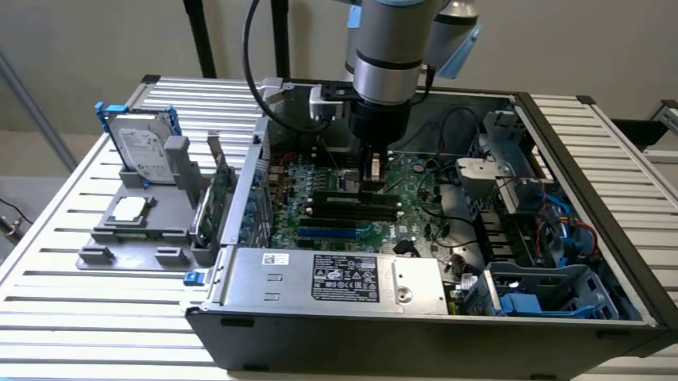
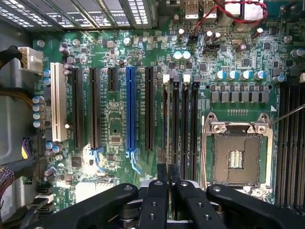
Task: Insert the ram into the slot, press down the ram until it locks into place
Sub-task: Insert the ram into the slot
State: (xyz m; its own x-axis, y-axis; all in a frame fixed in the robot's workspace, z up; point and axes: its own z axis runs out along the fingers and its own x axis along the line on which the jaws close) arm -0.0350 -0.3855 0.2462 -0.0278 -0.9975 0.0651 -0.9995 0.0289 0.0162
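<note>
Ram (image 1: pixel 341 196) stands on edge in the slot (image 1: pixel 350 202), the one nearest the blue socket (image 1: pixel 333 232) in a row of parallel black memory sockets on the motherboard (image 1: pixel 418 178). It lies level along the slot, chips facing the neighbouring empty sockets (image 1: pixel 348 211).

My jaws (image 1: pixel 373 184) are closed. In the wrist view the two fingers (image 2: pixel 161 191) stand side by side with only a hairline gap between the tips (image 2: pixel 167 168). They grip nothing that I can make out. In the exterior view the tips come down on the ram's top edge, toward its end at the exterior view's right. Whether they actually touch it I cannot tell.

The wrist view shows four black memory sockets (image 2: pixel 185 119) running side by side between the blue socket (image 2: pixel 130 107) and the CPU socket (image 2: pixel 237 157).

The motherboard sits in an open case (image 1: pixel 424 333) on the slatted bench (image 1: pixel 63 317). A hard drive (image 1: pixel 143 151) stands in a grey fixture (image 1: pixel 132 230) beside the case.
</note>
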